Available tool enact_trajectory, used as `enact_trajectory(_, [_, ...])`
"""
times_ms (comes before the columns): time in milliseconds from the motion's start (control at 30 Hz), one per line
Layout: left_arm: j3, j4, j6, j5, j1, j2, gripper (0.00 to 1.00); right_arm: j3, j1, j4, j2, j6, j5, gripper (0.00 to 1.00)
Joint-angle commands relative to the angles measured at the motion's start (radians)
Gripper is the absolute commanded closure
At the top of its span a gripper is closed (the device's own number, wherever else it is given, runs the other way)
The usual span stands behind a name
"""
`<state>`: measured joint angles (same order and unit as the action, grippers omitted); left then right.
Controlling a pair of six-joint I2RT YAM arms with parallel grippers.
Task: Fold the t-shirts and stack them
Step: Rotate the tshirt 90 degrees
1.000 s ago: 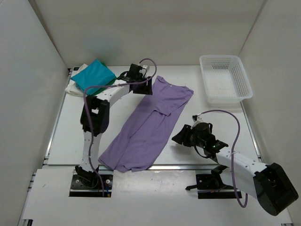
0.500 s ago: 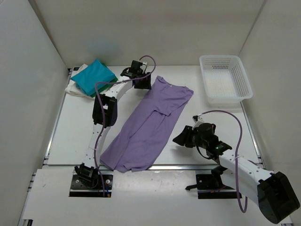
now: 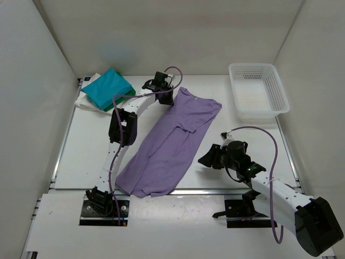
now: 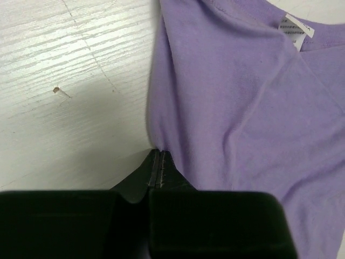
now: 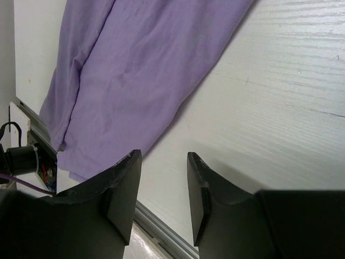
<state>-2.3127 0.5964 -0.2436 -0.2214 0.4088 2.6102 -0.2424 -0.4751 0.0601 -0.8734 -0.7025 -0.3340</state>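
The lavender-purple cloth t-shirt (image 3: 170, 140) has my left gripper (image 3: 165, 95) at its far-left edge. On the left wrist camera that gripper (image 4: 156, 162) is closed tip to tip, with the tips right against the t-shirt's (image 4: 242, 108) edge. I cannot tell whether any cloth is caught between them. A white neck label (image 4: 295, 31) shows at the collar beyond the tips.

My right gripper (image 3: 207, 158) is partly open and holds nothing. Its wrist view shows the gripper (image 5: 164, 156) over bare white table (image 5: 280, 97), just beside the t-shirt's (image 5: 135, 70) long right-hand edge and not touching it.

The t-shirt lies flat in a long diagonal band, collar end toward the far middle of the table (image 3: 81, 145) and hem near the front-left edge.

In the far-left corner, well apart from it, a teal folded t-shirt (image 3: 108, 87) sits on a white folded t-shirt (image 3: 85, 100). A white plastic lattice basket (image 3: 280, 94) stands at the far right.
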Motion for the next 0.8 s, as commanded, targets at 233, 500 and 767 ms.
enact_trajectory(233, [-0.040, -0.058, -0.117, -0.001, -0.085, -0.047, 1.00, 0.003, 0.026, 0.015, 0.004, 0.035, -0.031, 0.64])
enact_trajectory(500, [-0.048, -0.145, -0.272, 0.005, -0.254, -0.073, 1.00, -0.017, 0.038, -0.005, -0.053, 0.077, -0.037, 0.62])
enact_trajectory(767, [-0.020, -0.150, -0.274, -0.049, -0.239, -0.117, 0.46, -0.107, -0.095, 0.046, -0.219, 0.063, -0.002, 0.54])
